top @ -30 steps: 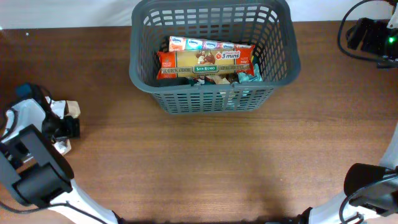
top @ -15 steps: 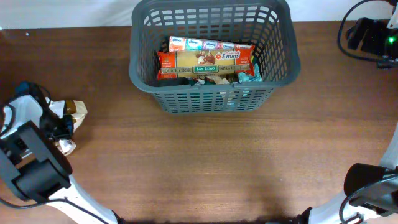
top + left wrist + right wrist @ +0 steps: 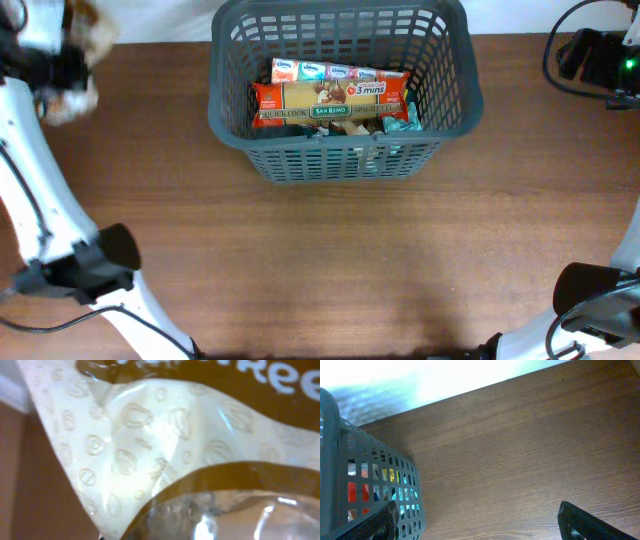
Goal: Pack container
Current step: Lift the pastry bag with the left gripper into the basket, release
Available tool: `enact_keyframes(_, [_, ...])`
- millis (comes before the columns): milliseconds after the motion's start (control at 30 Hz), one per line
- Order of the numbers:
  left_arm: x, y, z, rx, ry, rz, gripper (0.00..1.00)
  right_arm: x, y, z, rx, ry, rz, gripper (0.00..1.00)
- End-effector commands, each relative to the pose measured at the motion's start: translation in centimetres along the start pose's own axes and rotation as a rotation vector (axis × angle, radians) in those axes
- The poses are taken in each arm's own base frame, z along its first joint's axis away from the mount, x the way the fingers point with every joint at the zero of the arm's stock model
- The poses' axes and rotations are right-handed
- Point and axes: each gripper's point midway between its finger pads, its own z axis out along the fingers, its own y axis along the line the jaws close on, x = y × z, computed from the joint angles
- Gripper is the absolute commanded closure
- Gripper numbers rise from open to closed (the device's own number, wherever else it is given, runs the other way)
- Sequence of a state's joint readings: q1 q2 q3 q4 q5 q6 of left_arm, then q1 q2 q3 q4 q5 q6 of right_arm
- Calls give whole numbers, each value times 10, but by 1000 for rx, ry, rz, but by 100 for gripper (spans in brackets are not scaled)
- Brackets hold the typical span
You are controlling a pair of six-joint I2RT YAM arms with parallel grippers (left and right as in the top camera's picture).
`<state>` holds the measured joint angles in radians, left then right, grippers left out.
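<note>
- Brown wooden desk (image 3: 350,260) carries the container (image 3: 340,160) at its far middle, with a spaghetti pack (image 3: 330,100) and other packets inside.
- Left jaws appear clamped on a brown-and-white packet (image 3: 150,435), blurred at the far-left corner. Right jaws are spread and empty, to the container's right.
- Best to carry the packet above the rim and release it low over the tissue packs behind the spaghetti.
</note>
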<state>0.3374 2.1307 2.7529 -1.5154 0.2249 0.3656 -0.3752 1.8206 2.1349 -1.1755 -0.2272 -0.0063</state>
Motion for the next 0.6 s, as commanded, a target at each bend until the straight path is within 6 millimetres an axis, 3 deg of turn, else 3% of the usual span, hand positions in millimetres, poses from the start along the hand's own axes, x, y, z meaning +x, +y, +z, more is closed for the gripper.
enact_keyframes(0, [-64, -104, -74, 188, -321, 331, 98, 1, 1, 2, -6, 6, 1, 1])
enact_keyframes(100, [-78, -169, -102, 247, -442, 555, 98, 1, 1, 2, -6, 6, 1, 1])
enact_keyframes(133, [-79, -188, -106, 270, -462, 613, 98, 1, 1, 2, -6, 6, 1, 1])
enact_keyframes(167, [-79, -226, -110, 325, -489, 715, 98, 1, 1, 2, -6, 6, 1, 1])
enact_keyframes(200, [-77, -243, -107, 353, -491, 757, 98, 1, 1, 2, -6, 6, 1, 1])
enact_keyframes(233, [-71, -269, -99, 384, -476, 839, 98, 1, 1, 2, -6, 6, 1, 1])
enact_keyframes(300, [-62, -291, -78, 380, -416, 912, 98, 1, 1, 2, -6, 6, 1, 1])
enact_keyframes(467, [-40, -326, -16, 399, -260, 996, 98, 1, 1, 2, -6, 6, 1, 1])
enact_keyframes(567, [-18, -342, 35, 442, -145, 1010, 98, 1, 1, 2, -6, 6, 0, 1])
